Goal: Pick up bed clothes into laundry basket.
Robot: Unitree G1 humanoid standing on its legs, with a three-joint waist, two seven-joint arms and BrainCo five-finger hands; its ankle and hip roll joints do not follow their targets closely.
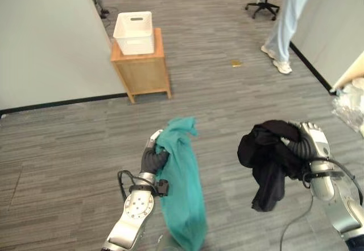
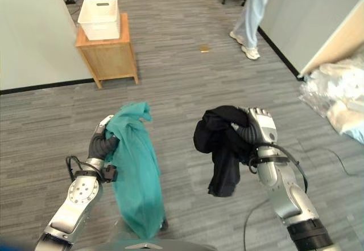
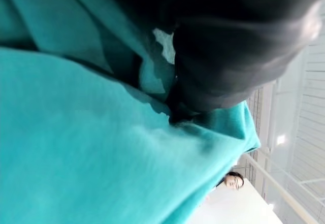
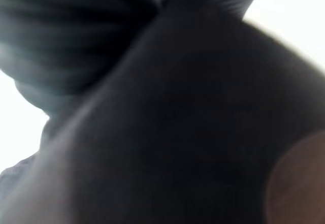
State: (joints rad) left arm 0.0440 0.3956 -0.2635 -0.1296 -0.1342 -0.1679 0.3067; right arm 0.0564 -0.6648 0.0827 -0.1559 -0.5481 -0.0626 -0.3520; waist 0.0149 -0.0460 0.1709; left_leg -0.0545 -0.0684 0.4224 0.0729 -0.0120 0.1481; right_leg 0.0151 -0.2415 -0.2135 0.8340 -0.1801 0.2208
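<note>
Far across the grey plank floor [image 1: 227, 103], well ahead of both arms and off to the robot's left, a white laundry basket [image 1: 134, 32] sits on a small wooden cabinet [image 1: 142, 69] against a pale wall [image 1: 51, 40]. Both loads hang well apart from it, so the coming move looks to turn on closing that gap up and to the left.

The left hand [image 1: 154, 159] is nearer the basket's side of the room. Its fingers are curled round the top of a teal cloth [image 1: 183, 188], which hangs in a long vertical drape from the grip down toward the floor; in the left wrist view the teal fabric [image 3: 91, 148] bunches right against the hand's dark cover.

The right hand [image 2: 257, 127] stands further to the right, fingers wrapped into a black garment [image 2: 222, 145] that is bunched at the grip and trails downward, clear of the floor. The two cloths hang side by side, apart from each other.

A person [image 1: 287, 23] stands at the far right beside an office chair [image 1: 264, 0]. A small yellowish scrap [image 1: 236, 63] lies on the floor near them, and crumpled pale bedding [image 2: 335, 91] shows at the right edge.

Judged from this, both pieces are gathered and neither is in the basket yet.
</note>
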